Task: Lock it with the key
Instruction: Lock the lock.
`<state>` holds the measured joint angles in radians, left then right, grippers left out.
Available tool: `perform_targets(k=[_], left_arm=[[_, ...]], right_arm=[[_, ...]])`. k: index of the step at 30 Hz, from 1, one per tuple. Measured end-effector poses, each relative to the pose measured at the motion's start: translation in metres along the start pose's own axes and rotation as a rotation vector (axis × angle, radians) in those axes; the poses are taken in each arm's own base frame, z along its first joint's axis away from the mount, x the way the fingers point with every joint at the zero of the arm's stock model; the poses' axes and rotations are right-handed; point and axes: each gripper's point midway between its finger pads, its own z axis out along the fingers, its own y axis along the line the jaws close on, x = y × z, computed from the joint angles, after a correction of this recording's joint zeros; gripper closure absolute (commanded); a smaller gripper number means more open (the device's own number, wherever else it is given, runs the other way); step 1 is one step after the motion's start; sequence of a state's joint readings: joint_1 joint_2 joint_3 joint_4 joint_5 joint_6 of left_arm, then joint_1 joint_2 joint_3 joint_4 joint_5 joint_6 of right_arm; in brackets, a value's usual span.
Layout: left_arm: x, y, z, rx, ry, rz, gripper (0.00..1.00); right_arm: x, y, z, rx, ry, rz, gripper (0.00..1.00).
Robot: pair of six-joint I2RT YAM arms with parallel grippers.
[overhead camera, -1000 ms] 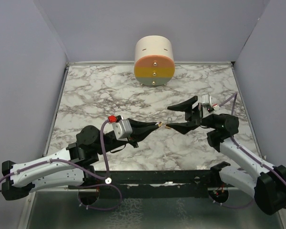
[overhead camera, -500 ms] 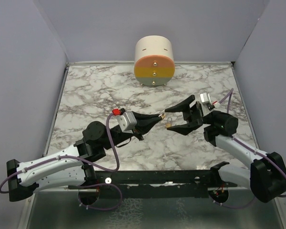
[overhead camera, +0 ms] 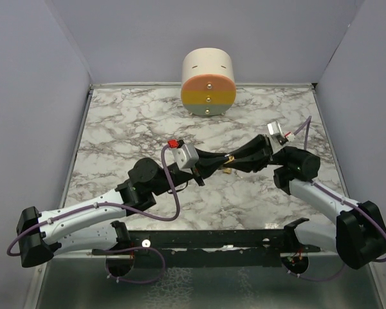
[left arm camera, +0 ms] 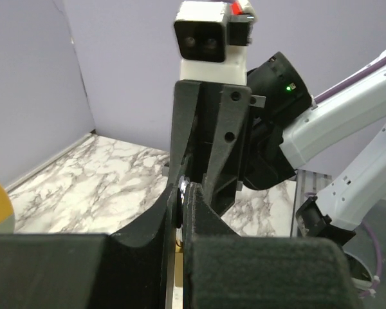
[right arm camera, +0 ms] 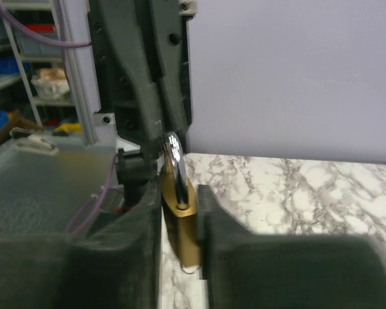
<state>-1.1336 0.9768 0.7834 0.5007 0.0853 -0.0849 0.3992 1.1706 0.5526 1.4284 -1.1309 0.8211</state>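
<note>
Mid-air, right fingers [right arm camera: 226, 257] newly gripping padlock [right arm camera: 180, 215]

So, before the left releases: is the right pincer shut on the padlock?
Shut: right pincer grips the brass padlock, a finger against each side.

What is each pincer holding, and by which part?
The left pincer grips the padlock by its silver shackle; the right pincer is closed against its brass body.

Arms tip to tip; left hand [overhead camera: 222, 159] pinched tight; right hand [overhead camera: 237, 163] gripping.
</note>
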Motion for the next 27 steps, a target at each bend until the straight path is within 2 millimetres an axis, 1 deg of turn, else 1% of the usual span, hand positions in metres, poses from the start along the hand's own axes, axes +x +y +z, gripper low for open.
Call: perform_targets(k=[3,9,10,12,13,14,17,21,27], left_arm=[[-0.003,0.006,0.0,-0.02,-0.01,0.012,1.0],[-0.002,0.011,0.0,-0.037,-0.008,0.044,0.99],[-0.003,0.01,0.0,-0.036,-0.006,0.052,0.93],[-0.005,0.01,0.001,-0.035,0.002,0.066,0.77],[-0.005,0.01,0.002,-0.033,0.008,0.072,0.72],[-0.006,0.01,0.003,-0.035,0.015,0.08,0.69],[-0.016,0.015,0.005,-0.055,0.008,0.094,0.64],[-0.029,0.017,0.006,-0.068,-0.012,0.11,0.58],[-0.031,0.018,0.007,-0.066,0.039,0.131,0.54]], right_arm=[[0.001,0.004,0.0,-0.018,0.011,0.006,0.98],[0.0,0.004,0.0,-0.011,0.021,-0.025,0.98],[-0.001,0.005,-0.001,-0.007,0.024,-0.033,0.98],[-0.003,0.005,-0.001,0.008,0.032,-0.048,0.98],[-0.004,0.005,-0.002,0.016,0.035,-0.059,0.98],[-0.004,0.004,-0.002,0.023,0.04,-0.07,0.98],[-0.005,0.003,-0.003,0.037,0.059,-0.105,0.98],[0.002,-0.001,-0.004,0.047,0.084,-0.102,0.98],[0.012,-0.005,-0.005,0.058,0.111,-0.081,0.98]])
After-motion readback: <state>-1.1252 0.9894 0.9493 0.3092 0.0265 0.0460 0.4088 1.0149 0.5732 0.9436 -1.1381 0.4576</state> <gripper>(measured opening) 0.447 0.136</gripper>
